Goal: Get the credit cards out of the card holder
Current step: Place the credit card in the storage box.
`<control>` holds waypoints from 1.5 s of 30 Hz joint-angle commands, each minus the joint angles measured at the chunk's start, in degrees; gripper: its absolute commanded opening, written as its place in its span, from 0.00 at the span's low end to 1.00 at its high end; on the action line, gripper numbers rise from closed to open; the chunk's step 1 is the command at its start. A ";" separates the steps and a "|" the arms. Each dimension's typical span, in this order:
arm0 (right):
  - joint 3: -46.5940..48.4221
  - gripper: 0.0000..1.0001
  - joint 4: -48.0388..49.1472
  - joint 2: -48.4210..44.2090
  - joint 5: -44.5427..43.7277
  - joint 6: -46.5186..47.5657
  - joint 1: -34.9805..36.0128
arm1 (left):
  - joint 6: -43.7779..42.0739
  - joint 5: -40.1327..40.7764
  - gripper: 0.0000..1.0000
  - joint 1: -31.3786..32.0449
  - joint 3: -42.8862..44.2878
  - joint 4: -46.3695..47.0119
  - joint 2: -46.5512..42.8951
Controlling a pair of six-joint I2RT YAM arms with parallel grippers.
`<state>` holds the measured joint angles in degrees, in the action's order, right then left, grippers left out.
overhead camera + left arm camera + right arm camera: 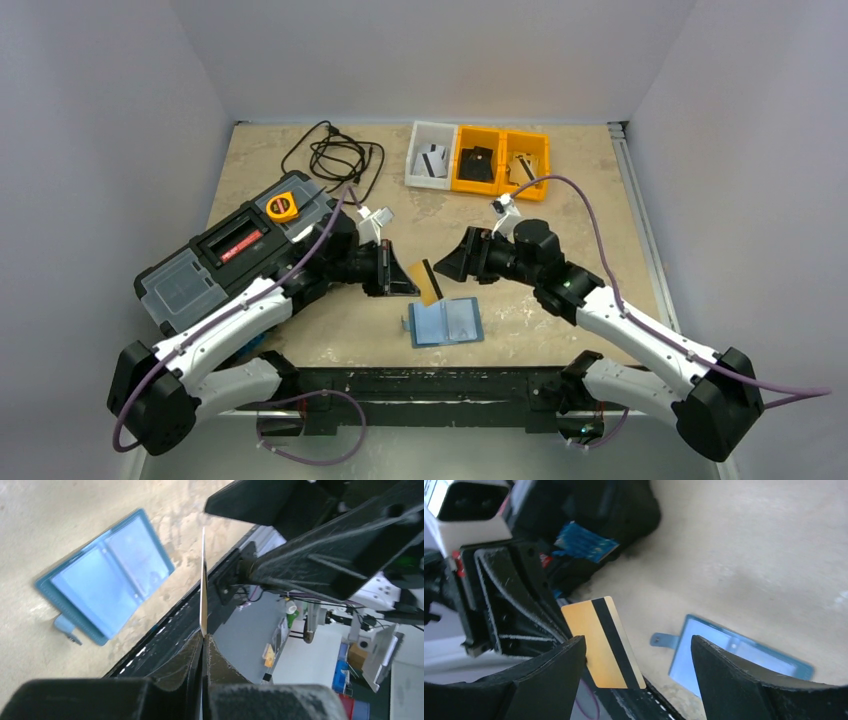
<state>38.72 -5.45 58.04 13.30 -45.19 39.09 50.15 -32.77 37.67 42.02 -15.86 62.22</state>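
I am reading no words or numbers anywhere. The large black plastic toolbox (235, 255) is carrying a red strip label (240, 243) on its lid, its lettering too small to make out. The small yellow-and-black tape measure (282, 207), sitting on that toolbox's far corner, is showing a face marking, equally illegible.

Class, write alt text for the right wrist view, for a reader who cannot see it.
A tan, black-striped credit card, pinched by the left gripper, appears between the open jaws of the right gripper. Beyond, the blue card holder lies open on the table.
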 commanded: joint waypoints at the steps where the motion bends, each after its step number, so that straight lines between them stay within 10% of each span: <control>1: -1.11 0.76 13.53 -0.99 12.60 1.27 -0.75 | 1.72 -7.21 0.00 -2.45 2.28 7.11 -3.50; 16: -2.36 0.48 22.35 0.08 22.81 -3.06 -1.25 | 6.27 -11.95 0.00 -3.82 0.87 14.93 -4.41; 25: -1.82 0.00 22.06 0.47 23.17 -3.59 -1.44 | 5.10 -11.13 0.00 -3.79 1.17 12.32 -3.83; 36: 0.78 0.00 15.07 1.20 17.35 -2.35 -3.02 | -2.43 1.38 0.84 -3.76 5.46 -5.70 -6.76; 45: 6.70 0.00 6.14 10.42 15.86 0.13 -18.88 | -6.73 10.39 0.91 -3.70 9.08 -17.61 -8.52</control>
<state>39.88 5.80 64.53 30.83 -47.92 27.42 46.85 -26.89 34.13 48.27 -27.83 55.07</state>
